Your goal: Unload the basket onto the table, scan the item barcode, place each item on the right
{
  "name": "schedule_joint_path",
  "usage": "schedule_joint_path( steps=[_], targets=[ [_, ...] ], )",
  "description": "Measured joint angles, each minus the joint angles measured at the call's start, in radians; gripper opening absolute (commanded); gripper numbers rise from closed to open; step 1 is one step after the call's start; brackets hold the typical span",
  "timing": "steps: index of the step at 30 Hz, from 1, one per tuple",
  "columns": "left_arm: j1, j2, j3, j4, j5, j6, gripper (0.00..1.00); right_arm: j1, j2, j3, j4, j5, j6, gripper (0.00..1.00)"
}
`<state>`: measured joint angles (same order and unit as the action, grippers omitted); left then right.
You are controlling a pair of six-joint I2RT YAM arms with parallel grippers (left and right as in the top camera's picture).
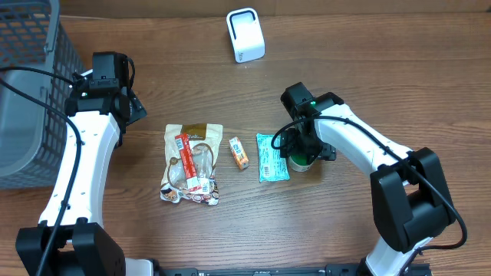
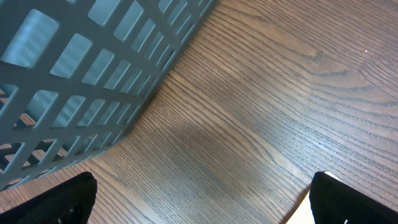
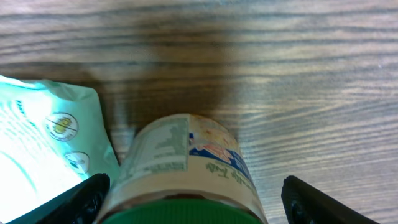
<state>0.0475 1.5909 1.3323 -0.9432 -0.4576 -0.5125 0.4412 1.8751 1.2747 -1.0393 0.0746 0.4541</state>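
Right gripper: spread, directly above the jar's lid, one dark finger on each side of the jar. Close against the jar wall on the pouch side, a strip of bare wood showing on the other (so not clamped).
Jar: upright on the surface, green lid, pale printed label with a panel of small print turned toward the wrist camera. Print too small to tell whether a barcode is there.
Pouch: mint-green, lying flat, just beside the jar on the side toward the middle of the surface. Touching the jar's foot or only very near it, cannot tell which.
Orange packet: small, flat, just past the pouch and apart from it.
Snack bag: largest of the row, clear with a red strip, flat, next along toward the left arm.
Scanner: white, upright near the far edge, well apart from the jar and from both arms.
Left gripper: spread wide, only wood grain between its fingers, near the basket's corner.
Basket: grey mesh, at the far left corner of the surface (its wall fills the upper left of the left wrist view).
Surface: brown wood grain.
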Motion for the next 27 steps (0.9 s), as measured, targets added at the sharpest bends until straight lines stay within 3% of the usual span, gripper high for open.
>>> schedule_joint_path(
  steps=[27],
  targets=[
    [0.0, 0.0, 0.0, 0.0, 0.0, 0.0, 1.0, 0.0, 0.0, 0.0, 0.01, 0.0, -0.01, 0.83]
  ],
)
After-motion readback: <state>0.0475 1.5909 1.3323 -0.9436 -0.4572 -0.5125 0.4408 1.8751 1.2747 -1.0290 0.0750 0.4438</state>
